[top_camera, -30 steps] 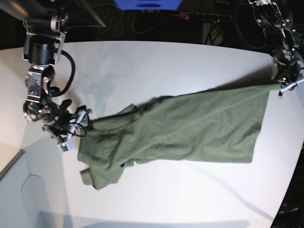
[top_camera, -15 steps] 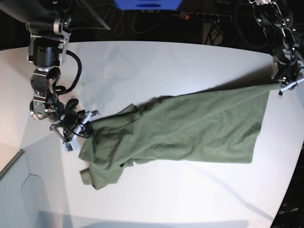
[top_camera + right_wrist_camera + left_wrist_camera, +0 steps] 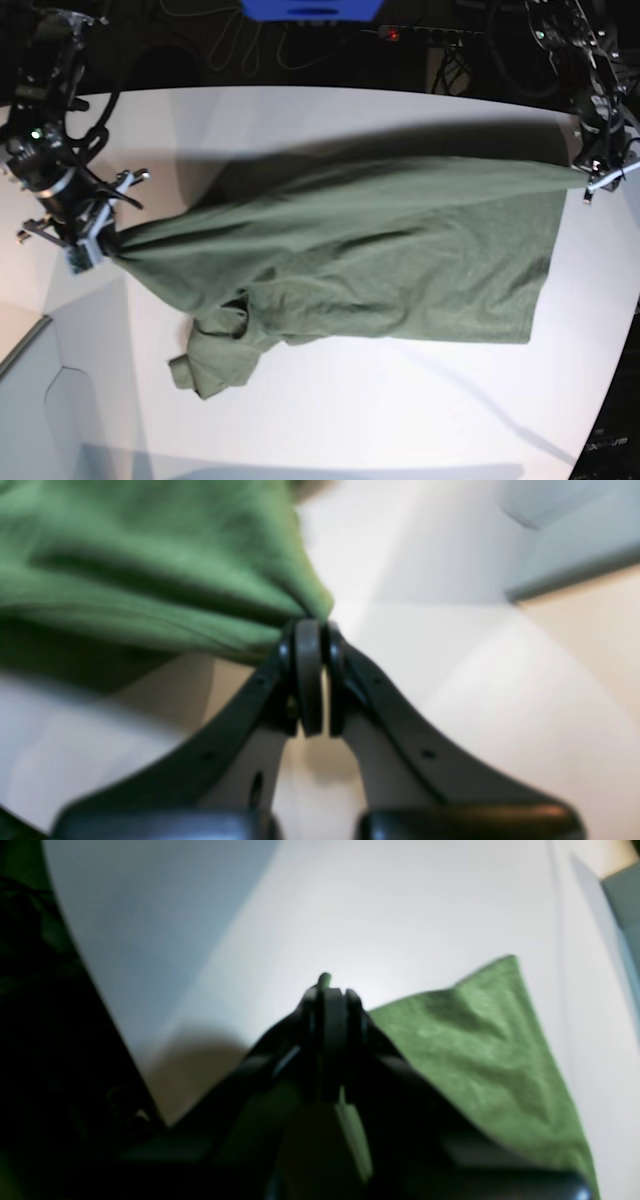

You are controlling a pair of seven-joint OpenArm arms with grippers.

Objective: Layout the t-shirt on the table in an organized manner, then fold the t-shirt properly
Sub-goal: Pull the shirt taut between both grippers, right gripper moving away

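The olive-green t-shirt (image 3: pixel 380 250) is stretched across the white table (image 3: pixel 350 420), its upper edge taut between my two grippers and its lower part bunched on the tabletop at the left. My right gripper (image 3: pixel 100 245) at the base view's left is shut on the shirt's left end. In the right wrist view the gripper (image 3: pixel 310 625) pinches a tight gather of the t-shirt (image 3: pixel 150 570) above the table (image 3: pixel 450 680). At the far right my left gripper (image 3: pixel 592 180) is shut on a shirt corner. The left wrist view has that gripper (image 3: pixel 327 987) with t-shirt (image 3: pixel 475 1040) cloth between its tips.
A blue object (image 3: pixel 310 8), a power strip (image 3: pixel 430 35) and cables lie beyond the table's far edge. A grey panel (image 3: pixel 40 400) adjoins the table at the lower left. The table's curved edge runs down the right side, dark beyond it.
My right gripper has shut on the shirt's left end and pulled it up and to the left, drawing the cloth taut. The left arm has held still.
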